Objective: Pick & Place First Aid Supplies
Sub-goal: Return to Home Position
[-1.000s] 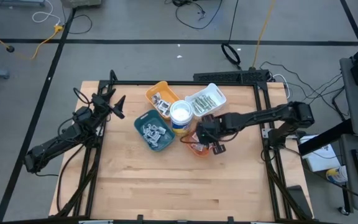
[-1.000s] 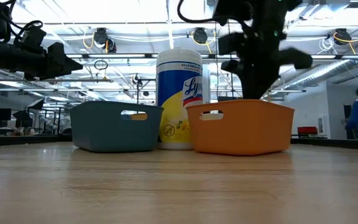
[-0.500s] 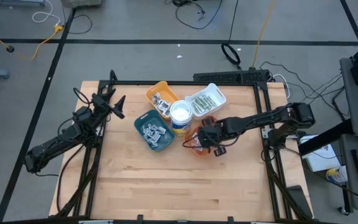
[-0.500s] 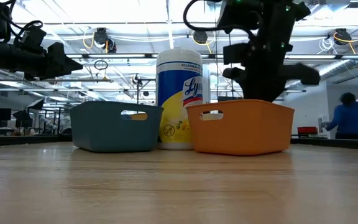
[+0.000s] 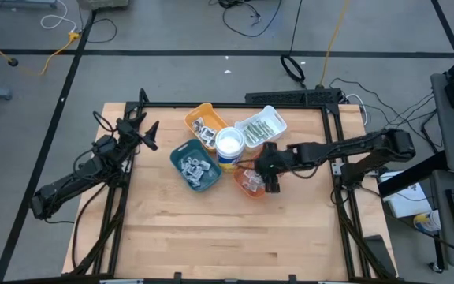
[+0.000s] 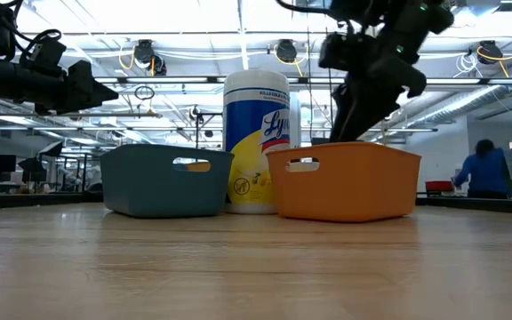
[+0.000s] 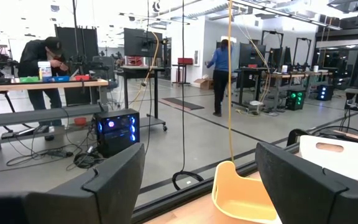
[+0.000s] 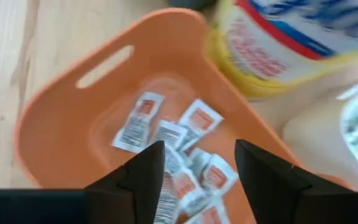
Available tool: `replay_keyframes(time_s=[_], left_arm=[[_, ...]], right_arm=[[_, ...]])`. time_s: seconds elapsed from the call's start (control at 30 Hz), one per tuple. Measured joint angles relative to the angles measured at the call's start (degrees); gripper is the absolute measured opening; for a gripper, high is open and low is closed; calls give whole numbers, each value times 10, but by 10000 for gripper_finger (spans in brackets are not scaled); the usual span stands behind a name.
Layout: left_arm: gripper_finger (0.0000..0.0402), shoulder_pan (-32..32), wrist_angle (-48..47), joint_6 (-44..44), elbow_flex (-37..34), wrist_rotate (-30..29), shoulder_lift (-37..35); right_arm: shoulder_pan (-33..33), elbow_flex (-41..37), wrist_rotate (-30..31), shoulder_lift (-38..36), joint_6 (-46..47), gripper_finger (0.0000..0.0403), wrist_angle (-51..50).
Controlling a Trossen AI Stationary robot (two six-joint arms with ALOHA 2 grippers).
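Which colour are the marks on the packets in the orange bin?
Orange on white packets, clearest in the right wrist view.

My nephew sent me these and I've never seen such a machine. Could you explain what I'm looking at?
This is a robot with two dark arms, a left arm and a right arm, working at a wooden table. One picture looks straight down from above, one looks level across the tabletop, and one comes from a camera on each wrist. On the table stand a blue bin, a yellow bin, a white bin and an orange bin, grouped around a tub of wipes. The bins hold tiny first aid packets. The right gripper hangs open and empty above the orange bin. The left gripper is open and empty near the table's left edge.
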Motion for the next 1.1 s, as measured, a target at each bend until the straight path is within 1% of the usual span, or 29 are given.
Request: replay_keyframes(time_s=[0.07, 0.2, 0.27, 0.43, 0.5, 0.6, 0.7, 0.83, 0.9, 1.1], left_arm=[[308, 0, 0, 0, 0, 0, 0], [308, 0, 0, 0, 0, 0, 0], [308, 0, 0, 0, 0, 0, 0], [308, 0, 0, 0, 0, 0, 0], [308, 0, 0, 0, 0, 0, 0], [308, 0, 0, 0, 0, 0, 0], [308, 0, 0, 0, 0, 0, 0], [308, 0, 0, 0, 0, 0, 0], [308, 0, 0, 0, 0, 0, 0], [308, 0, 0, 0, 0, 0, 0]], right_arm=[[-11, -35, 16, -31, -7, 199, 32], [-42, -118, 75, -108, -42, 209, 108], [-64, -155, 89, -149, -60, 215, 143], [-127, -240, 86, -260, -77, 236, 250], [-156, -276, 83, -305, -97, 247, 296], [-208, -322, 39, -371, -138, 269, 361], [-249, -366, -2, -432, -145, 294, 441], [-278, -426, -4, -504, -115, 317, 535], [-283, -449, -5, -536, -103, 324, 558], [-283, -504, -5, -612, -102, 324, 548]])
